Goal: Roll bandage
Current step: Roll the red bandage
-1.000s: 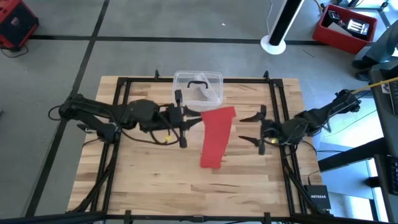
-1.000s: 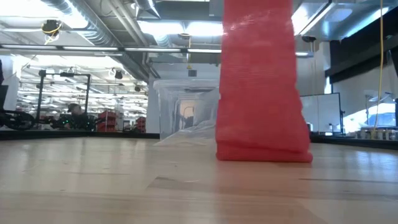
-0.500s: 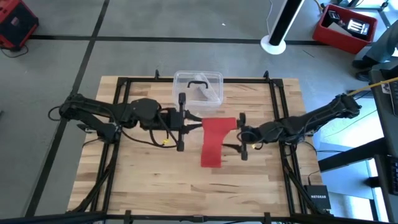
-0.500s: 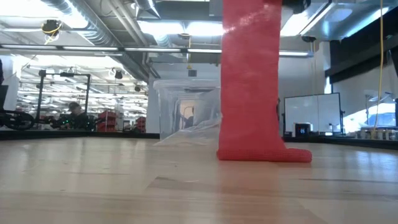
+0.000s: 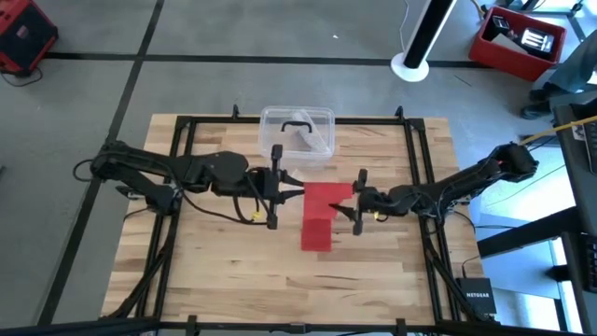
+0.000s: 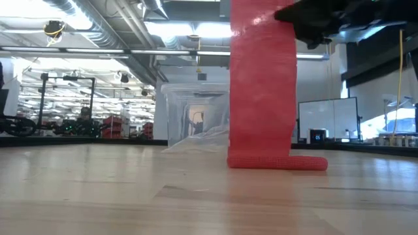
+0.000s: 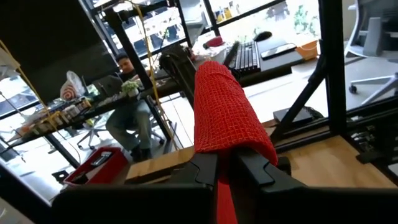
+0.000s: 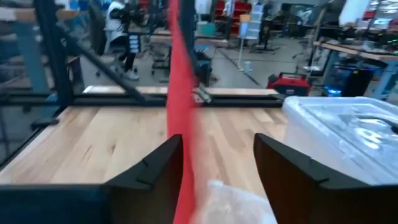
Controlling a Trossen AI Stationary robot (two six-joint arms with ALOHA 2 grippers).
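The red bandage (image 5: 322,213) hangs as a flat band from my left gripper (image 5: 300,189) down to the table, where its lower end (image 6: 277,162) lies folded. My left gripper, pointing level over the table's middle, is shut on the band's upper end. My right gripper (image 5: 347,202) comes level from the table's right. Its fingers are open and stand on either side of the band's right edge (image 8: 180,93), which runs close along one finger (image 8: 163,163). In the low view it shows as a dark shape (image 6: 307,23) beside the band (image 6: 261,85). My left gripper pinches the bandage's upper end (image 7: 225,146) between its two fingers, coming level from the table's left. The band hangs below the fingers, upright and slack, with its lower end on the table. My right gripper: whether a finger touches the band's edge cannot be told.
A clear plastic box with a black handle (image 5: 298,131) stands just behind the bandage toward the far edge. A black frame (image 5: 410,149) runs round the wooden table top. Bare wood lies toward the near edge.
My right gripper has come down and toward the table's left, up to the bandage, so that its fingers now stand around the band's right edge. The band's upper part now hangs straighter; its lower end has stayed on the table.
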